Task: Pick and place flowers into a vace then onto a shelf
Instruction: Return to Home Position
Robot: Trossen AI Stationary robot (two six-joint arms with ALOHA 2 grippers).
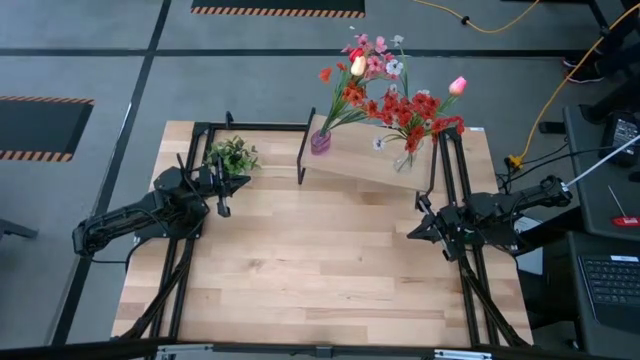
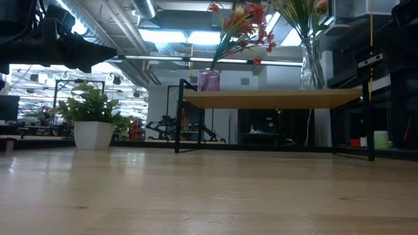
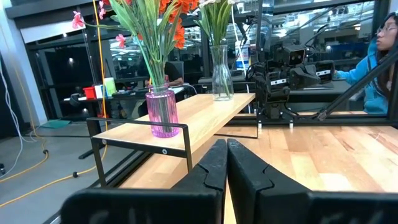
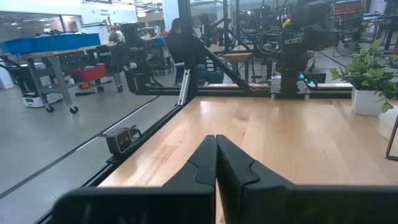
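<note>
Two vases stand on the shelf (image 1: 365, 160) at the table's far side. The purple vase (image 1: 320, 141) and the clear glass vase (image 1: 404, 159) each hold flowers (image 1: 372, 75) with red, pink, orange and white blooms. The left wrist view shows the purple vase (image 3: 161, 112) and the clear vase (image 3: 221, 72) upright on the shelf's top (image 3: 186, 118). My left gripper (image 1: 224, 205) is shut at the table's left side. My right gripper (image 1: 418, 230) is shut at the right side. Neither touches anything.
A small green plant in a white pot (image 1: 233, 156) stands at the far left of the table, next to my left arm. The wooden tabletop (image 1: 320, 260) between the arms is bare. A person in a blue top (image 3: 379, 62) sits beyond the table.
</note>
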